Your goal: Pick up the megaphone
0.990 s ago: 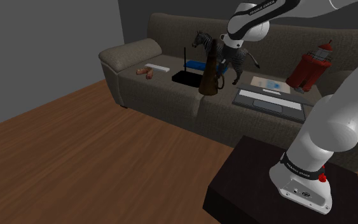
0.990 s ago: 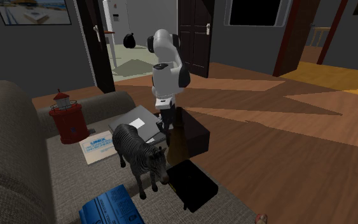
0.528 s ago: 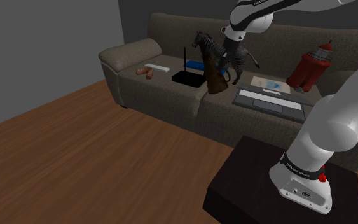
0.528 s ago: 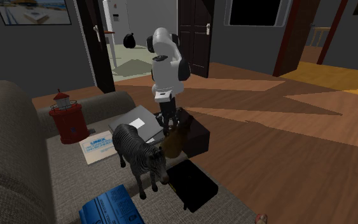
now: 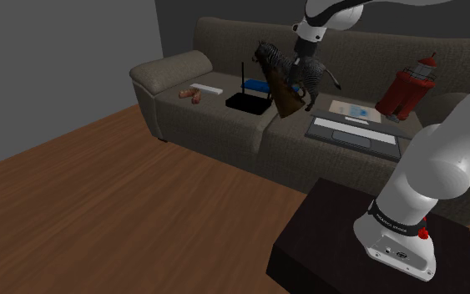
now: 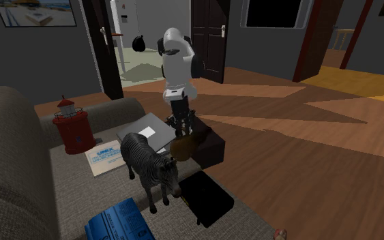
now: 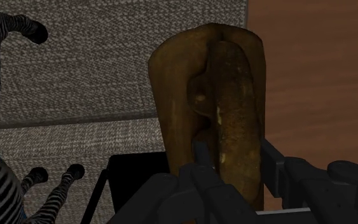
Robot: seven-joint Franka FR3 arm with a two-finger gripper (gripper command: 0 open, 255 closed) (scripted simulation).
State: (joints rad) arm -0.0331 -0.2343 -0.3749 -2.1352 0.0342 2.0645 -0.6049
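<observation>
At the lower right of the shoulder view sits the dark stand [image 5: 333, 238], with wooden floor [image 5: 99, 192] spreading across the lower left. Beyond them is a grey-brown sofa [image 5: 174, 71], running from centre left to the right edge. On its seat, right of centre, lies a grey laptop [image 5: 354, 131]. Left of that, near the frame's middle, is a flat black box [image 5: 248, 103] with an upright antenna.

Between these two hangs the brown megaphone [image 5: 286, 100] — tilted, wide mouth lowest, apparently clear of the cushion. The claw [image 5: 296, 77] enters from the upper middle and is clamped on the megaphone's upper part. In the wrist view its two black fingers [image 7: 201, 156] press against either side of the brown handle, with sofa fabric, the black box and floor beyond. In the second exterior view the megaphone is just left of centre, under the claw.

Close behind the megaphone stands a zebra figure [image 5: 315, 73]. Further right are a white booklet [image 5: 351, 109] and — against the backrest — a red lighthouse model [image 5: 408, 88].
</observation>
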